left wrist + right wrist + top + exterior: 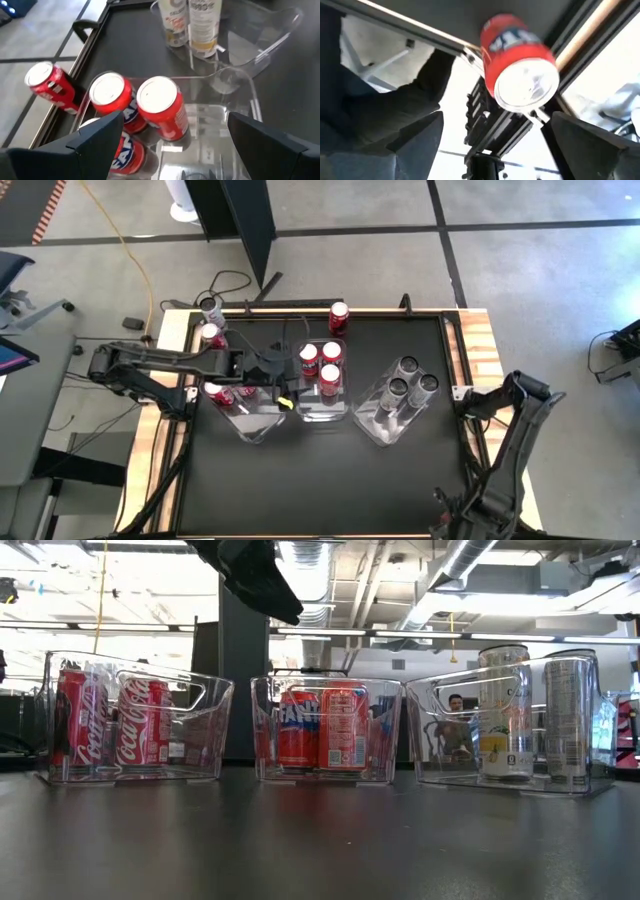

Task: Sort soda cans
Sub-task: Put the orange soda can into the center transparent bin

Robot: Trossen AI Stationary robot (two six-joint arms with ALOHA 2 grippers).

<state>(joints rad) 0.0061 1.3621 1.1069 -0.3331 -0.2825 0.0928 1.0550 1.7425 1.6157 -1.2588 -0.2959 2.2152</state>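
1. The desk (330,480) has wide bare room on its near half. The bins and most cans crowd the far half, and a raised rail runs around the edge.
2. The left arm reaches in from the left side. The right arm waits folded at the desk's right edge, clear of the bins.
3. Three clear bins stand in a row: the left bin (250,428), the middle bin (322,415) and the right bin (385,435).
4. The sorted cans are red ones (140,730) in the left bin, red ones (331,352) in the middle bin and silver ones (408,366) in the right bin.
5. Four loose cans are left: one red can (339,317) by the far rail, two (212,322) at the far left corner and one red can at the near right corner.
6. The left claw (283,392) hovers wide and empty just above the middle bin. The right claw (492,135) also stands wide, gripping nothing.
7. This looks like a gap between cans. The next move probably calls for lifting clear of the bin walls and swinging to a loose can, minding the rail close behind it.
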